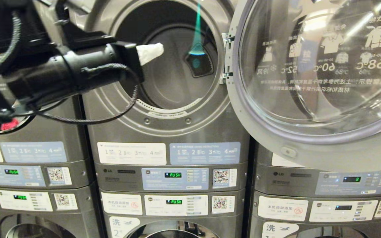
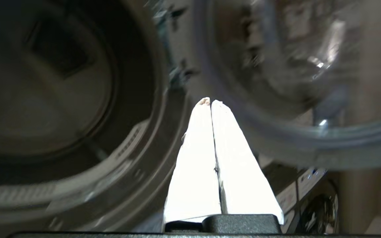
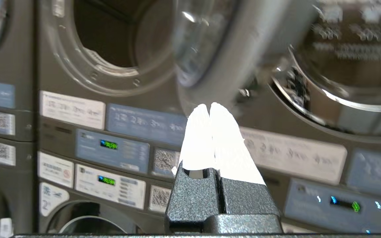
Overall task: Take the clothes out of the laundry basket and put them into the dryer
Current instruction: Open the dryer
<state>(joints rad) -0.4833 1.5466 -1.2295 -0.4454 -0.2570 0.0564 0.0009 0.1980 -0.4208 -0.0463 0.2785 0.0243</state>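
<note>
- Over on the left of the head view, the left gripper [image 1: 150, 53] was up at the mouth of the dryer [image 1: 164, 66], its white fingers [image 2: 207, 148] pressed together with nothing between them. No cloth on it at all.
- Moving right, the dryer drum behind it looked bare as far as I could see: just grey metal, a dark vent at the back, and a teal reflection. If any clothes were in there, they'd have been sitting low, out of sight below the rim.
- Further right, the dryer door [image 1: 316, 79] was swung wide open on its hinge, so that part was sorted.
- The right gripper [image 3: 210, 132] only showed in its own wrist camera, fingers closed and empty too, pointed at the control panels [image 3: 111, 148] below the opening.
- No laundry basket turned up in any view, and no clothes but a bit of red in the dryer on the left, so I honestly couldn't tell where they were or how many were left.
- My read: door open, both hands empty, so basically a trip back to the basket was what remained, however many times over.
</note>
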